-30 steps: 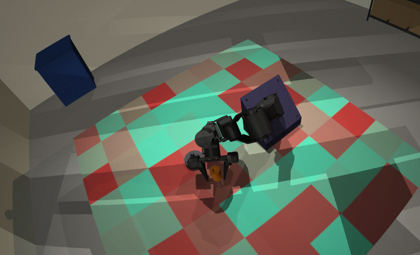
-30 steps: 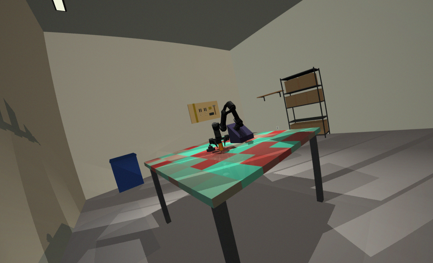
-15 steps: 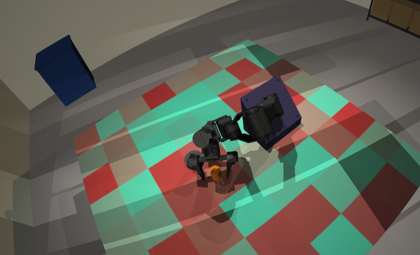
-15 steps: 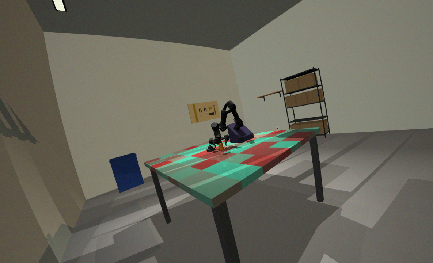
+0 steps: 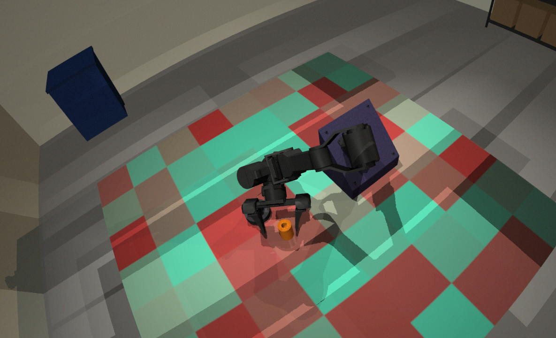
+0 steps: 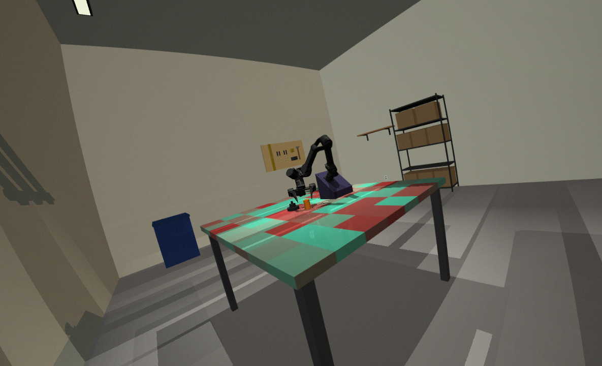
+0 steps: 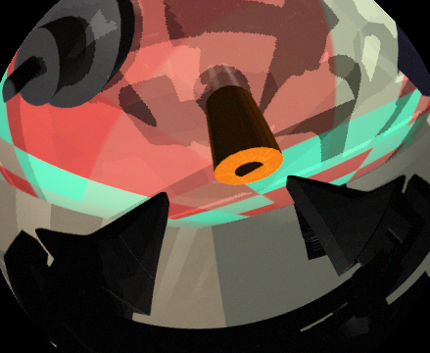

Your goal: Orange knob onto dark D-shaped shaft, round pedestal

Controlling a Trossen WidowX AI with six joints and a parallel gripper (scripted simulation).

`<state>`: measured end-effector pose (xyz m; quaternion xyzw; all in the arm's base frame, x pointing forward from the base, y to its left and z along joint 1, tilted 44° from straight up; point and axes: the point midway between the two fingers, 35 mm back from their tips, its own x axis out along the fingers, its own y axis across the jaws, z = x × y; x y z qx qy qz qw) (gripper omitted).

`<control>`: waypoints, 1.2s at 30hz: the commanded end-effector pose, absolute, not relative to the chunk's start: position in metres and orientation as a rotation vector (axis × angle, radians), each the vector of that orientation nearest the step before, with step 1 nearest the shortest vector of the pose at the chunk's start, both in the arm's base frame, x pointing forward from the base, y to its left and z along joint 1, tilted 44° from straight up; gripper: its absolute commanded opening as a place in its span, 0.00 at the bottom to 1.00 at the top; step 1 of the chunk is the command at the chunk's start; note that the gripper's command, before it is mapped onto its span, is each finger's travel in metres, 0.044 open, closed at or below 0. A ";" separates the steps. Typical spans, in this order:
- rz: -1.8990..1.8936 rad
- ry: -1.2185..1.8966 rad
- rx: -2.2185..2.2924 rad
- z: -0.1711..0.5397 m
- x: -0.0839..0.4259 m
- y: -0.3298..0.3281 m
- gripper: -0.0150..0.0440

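The orange knob (image 5: 286, 234) (image 6: 307, 205) (image 7: 236, 123) stands upright on the table beside the pedestal, not on the shaft. Its D-shaped hole faces up in the wrist view. The dark round pedestal (image 5: 265, 214) (image 6: 292, 207) (image 7: 89, 64) is left of the knob, partly behind a finger in the top view. Its dark shaft (image 7: 23, 75) sticks up bare in the wrist view; its flat side cannot be made out. My gripper (image 5: 281, 236) (image 6: 304, 199) (image 7: 229, 190) is wide open and empty, pointing down. Its fingers are apart from the knob, around and above its top.
The arm's purple base block (image 5: 361, 112) (image 6: 324, 189) (image 7: 422, 61) stands on the checkered table (image 5: 447, 311) (image 6: 321, 236) behind the knob, to the right. A blue bin (image 5: 88, 100) (image 6: 175, 241) and a shelf rack with boxes stand on the floor, away from the table.
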<state>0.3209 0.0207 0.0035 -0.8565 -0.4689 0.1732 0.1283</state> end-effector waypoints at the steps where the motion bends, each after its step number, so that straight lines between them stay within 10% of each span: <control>1: 0.430 -1.366 -2.503 0.050 0.312 -0.004 1.00; 15: 0.443 -1.365 -2.506 0.050 0.313 -0.004 1.00; 26: 1.394 -1.549 -2.451 0.056 0.309 -0.021 1.00; 36: 1.455 -1.580 -2.425 0.060 0.305 -0.023 1.00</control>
